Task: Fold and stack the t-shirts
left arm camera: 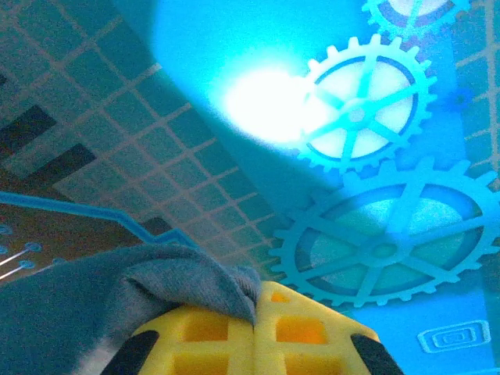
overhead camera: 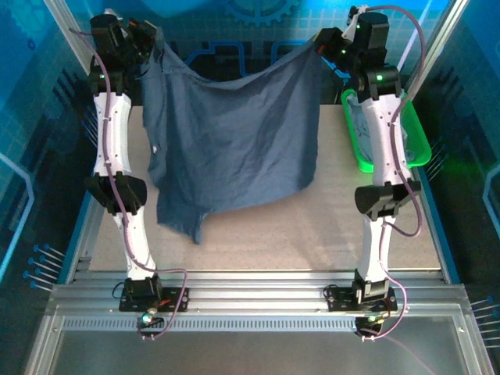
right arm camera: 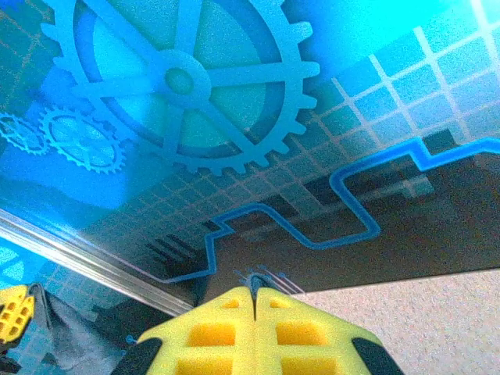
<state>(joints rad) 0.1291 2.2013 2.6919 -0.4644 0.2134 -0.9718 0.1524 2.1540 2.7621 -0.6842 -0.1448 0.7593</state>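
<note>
Lying in the green tray (overhead camera: 420, 144) is pale grey-blue cloth (overhead camera: 354, 125).

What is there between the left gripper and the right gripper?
In the top view, the dark blue t-shirt hangs between the left gripper and right gripper, each shut on one corner.

Dark slate-blue t-shirt (overhead camera: 234, 141), plain and creased, hanging spread from its two upper corners near the far edge of the table (overhead camera: 312, 226). The top edge sags between them (a shallow curve); the lower hem trails lowest toward the left edge.
</note>
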